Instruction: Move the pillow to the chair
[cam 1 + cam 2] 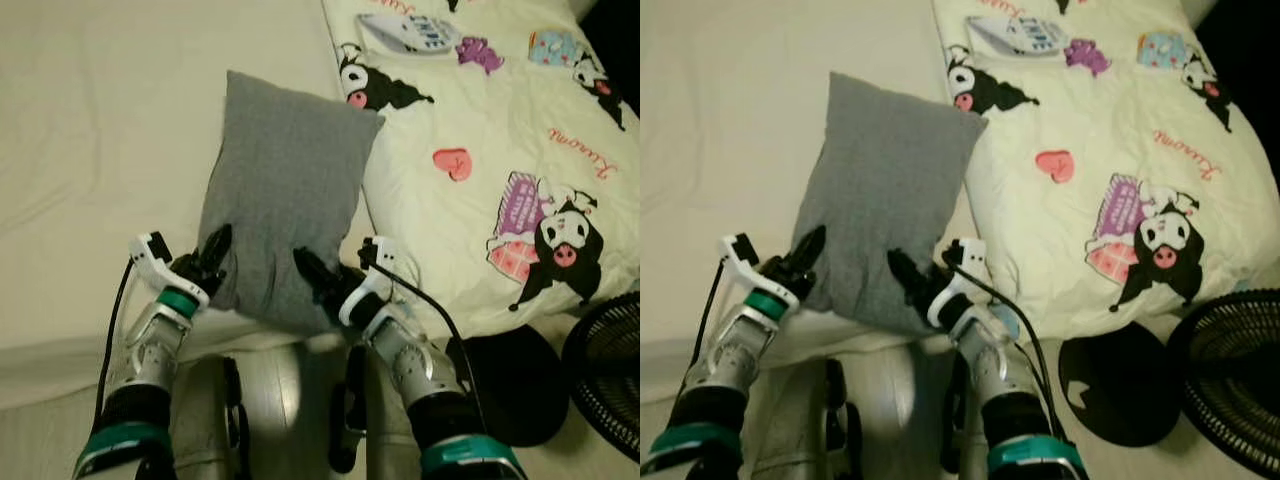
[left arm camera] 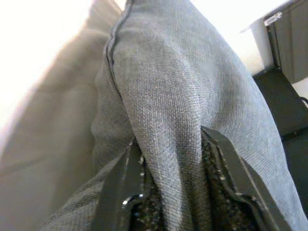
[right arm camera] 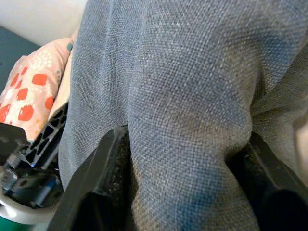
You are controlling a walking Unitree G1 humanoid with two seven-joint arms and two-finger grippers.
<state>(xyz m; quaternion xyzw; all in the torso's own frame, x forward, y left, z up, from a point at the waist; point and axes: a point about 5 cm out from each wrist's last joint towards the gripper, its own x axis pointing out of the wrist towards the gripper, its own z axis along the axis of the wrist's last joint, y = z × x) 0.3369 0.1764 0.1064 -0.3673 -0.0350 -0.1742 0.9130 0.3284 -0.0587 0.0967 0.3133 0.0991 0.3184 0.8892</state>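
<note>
I am standing at the edge of the bed [image 1: 110, 150], which is taking up most of what I am looking down on, its pale sheet stretching away to my left. A cream quilt [image 1: 500, 210] printed with cartoon characters and hearts is lying over the bed's right part. The grey pillow [image 1: 285, 190] is resting between the two, its far corner touching the quilt and its near end reaching the bed's edge just in front of me.

I am gripping that near end with both arms. My left tool [image 1: 213, 262] is pinching the pillow's lower left corner; in the left wrist view a ridge of grey fabric is being squeezed between its fingers [image 2: 219, 192]. My right tool [image 1: 312, 278] is clamping the lower right part of the pillow in the same way, with a thick fold bunching between its fingers [image 3: 101, 183].

So I am judging the grasp as made (on both sides, which should keep so soft a thing from sagging), while the pillow is not yet coming off the bed. Lifting, turning away and carrying it to the chair are all remaining, and I am not able to say where that chair is. A black fan [image 1: 605, 375] is standing on the floor to my right, beside a dark round base [image 1: 510, 385].
</note>
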